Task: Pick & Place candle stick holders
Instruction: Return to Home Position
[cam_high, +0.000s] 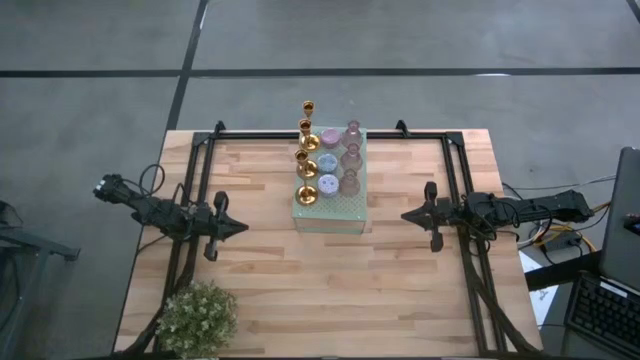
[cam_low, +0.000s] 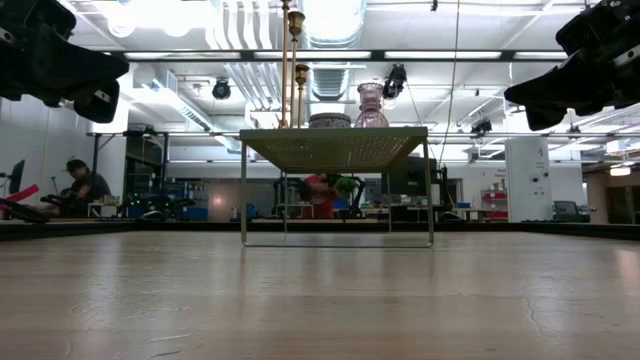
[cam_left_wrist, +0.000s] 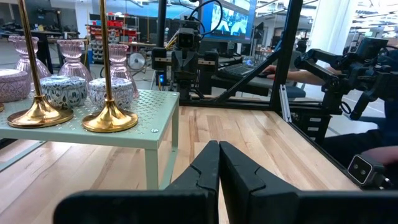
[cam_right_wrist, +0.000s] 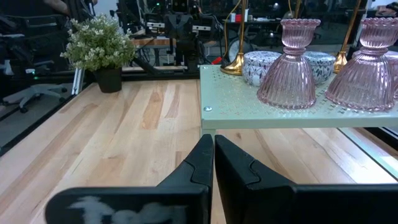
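Note:
Several slim gold candle stick holders (cam_high: 306, 160) stand in a row on a raised pale green perforated stand (cam_high: 352, 208) at the table's middle. Beside them are three small squat holders (cam_high: 328, 162) and three pink glass holders (cam_high: 350, 158). All rest on their bases. My left gripper (cam_high: 242, 228) is shut and level, left of the stand and clear of it. In the left wrist view its fingers (cam_left_wrist: 219, 163) point past the nearest gold base (cam_left_wrist: 110, 118). My right gripper (cam_high: 406, 215) is shut and level, right of the stand. From its wrist view (cam_right_wrist: 213, 152) the pink glass holders (cam_right_wrist: 297, 68) are nearest.
A bushy potted plant (cam_high: 197, 318) sits at the table's near left corner. Black frame rails (cam_high: 458, 190) run along both sides and the far edge. A laptop and keyboard (cam_high: 615, 290) lie off the right edge. Bare wood (cam_high: 330, 290) lies in front of the stand. People sit in the room beyond (cam_low: 85, 185).

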